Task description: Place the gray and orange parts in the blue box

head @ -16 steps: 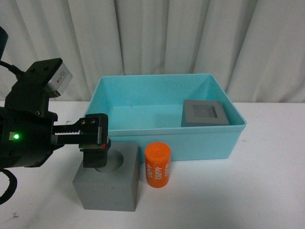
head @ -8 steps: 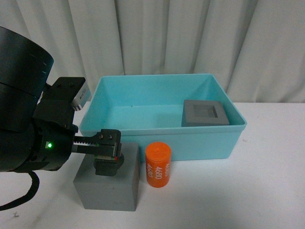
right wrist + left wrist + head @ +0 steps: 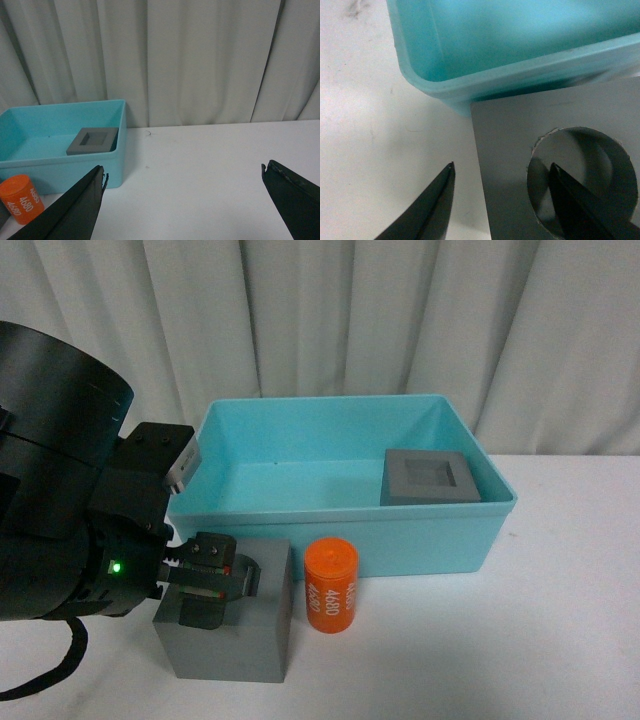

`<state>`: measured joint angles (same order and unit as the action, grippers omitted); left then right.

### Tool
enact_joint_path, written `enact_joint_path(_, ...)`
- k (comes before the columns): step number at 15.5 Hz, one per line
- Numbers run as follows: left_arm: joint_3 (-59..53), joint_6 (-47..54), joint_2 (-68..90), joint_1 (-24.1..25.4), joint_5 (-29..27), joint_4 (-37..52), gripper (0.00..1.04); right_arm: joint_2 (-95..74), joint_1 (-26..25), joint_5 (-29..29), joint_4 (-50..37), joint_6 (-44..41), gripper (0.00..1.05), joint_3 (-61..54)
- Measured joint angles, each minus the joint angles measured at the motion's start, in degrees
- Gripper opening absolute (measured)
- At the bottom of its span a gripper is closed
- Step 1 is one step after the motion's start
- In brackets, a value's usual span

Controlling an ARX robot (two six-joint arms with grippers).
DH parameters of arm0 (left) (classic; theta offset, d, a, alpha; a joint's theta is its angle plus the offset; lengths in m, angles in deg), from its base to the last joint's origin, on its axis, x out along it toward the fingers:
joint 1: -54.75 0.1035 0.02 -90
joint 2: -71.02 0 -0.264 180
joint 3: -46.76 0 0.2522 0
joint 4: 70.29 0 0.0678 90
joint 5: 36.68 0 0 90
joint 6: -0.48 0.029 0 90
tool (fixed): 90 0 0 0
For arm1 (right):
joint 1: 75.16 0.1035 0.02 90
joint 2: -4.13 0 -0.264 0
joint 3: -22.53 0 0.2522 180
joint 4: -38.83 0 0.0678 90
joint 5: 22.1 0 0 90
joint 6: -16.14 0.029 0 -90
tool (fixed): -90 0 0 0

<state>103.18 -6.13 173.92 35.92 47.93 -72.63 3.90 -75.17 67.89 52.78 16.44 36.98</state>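
The white bench (image 3: 560, 640) carries the blue box (image 3: 430, 540), which holds the square-recess cube (image 3: 430, 477) by its right wall. The round-recess cube (image 3: 255, 630) stands just before the box. The left pincer (image 3: 502, 166) is apart astride one of its walls, with one finger in the recess. The orange cylinder (image 3: 331, 585) stands upright beside this cube. The right pincer (image 3: 183, 169) gapes wide.

We had front cam facing the blue box (image 3: 400, 540) head-on, left wrist cam tight above its corner, right wrist cam well off; all shared it.
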Motion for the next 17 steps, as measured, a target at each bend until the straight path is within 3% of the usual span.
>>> enact_joint_path(1,0.0,0.0,0.0,0.0,0.1,0.0,0.47,0.0,0.0,0.0,0.0,0.0,0.98,0.0)
enact_joint_path(5,-0.6,0.6,-1.4,0.2,0.7,-0.9,0.22,0.0,0.0,0.0,0.0,0.0,0.98,0.0)
enact_joint_path(8,-3.6,2.2,-6.2,1.9,1.7,-3.9,0.2,0.0,0.0,0.0,0.0,0.0,0.98,0.0)
enact_joint_path(12,-6.1,6.3,-20.4,7.8,5.0,-12.0,0.2,0.0,0.0,0.0,0.0,0.0,0.98,0.0)
enact_joint_path(13,-3.7,6.7,-26.1,9.2,5.9,-15.4,0.2,0.0,0.0,0.0,0.0,0.0,0.98,0.0)
enact_joint_path(14,6.6,4.7,-27.4,5.3,7.1,-14.9,0.19,0.0,0.0,0.0,0.0,0.0,0.98,0.0)
enact_joint_path(15,18.7,0.3,-15.7,-1.2,6.8,-15.7,0.19,0.0,0.0,0.0,0.0,0.0,0.98,0.0)
enact_joint_path(16,29.4,-2.2,-3.0,-4.5,2.8,-17.6,0.19,0.0,0.0,0.0,0.0,0.0,0.98,0.0)
enact_joint_path(17,36.0,-4.1,4.4,-4.5,-0.4,-17.0,0.19,0.0,0.0,0.0,0.0,0.0,0.98,0.0)
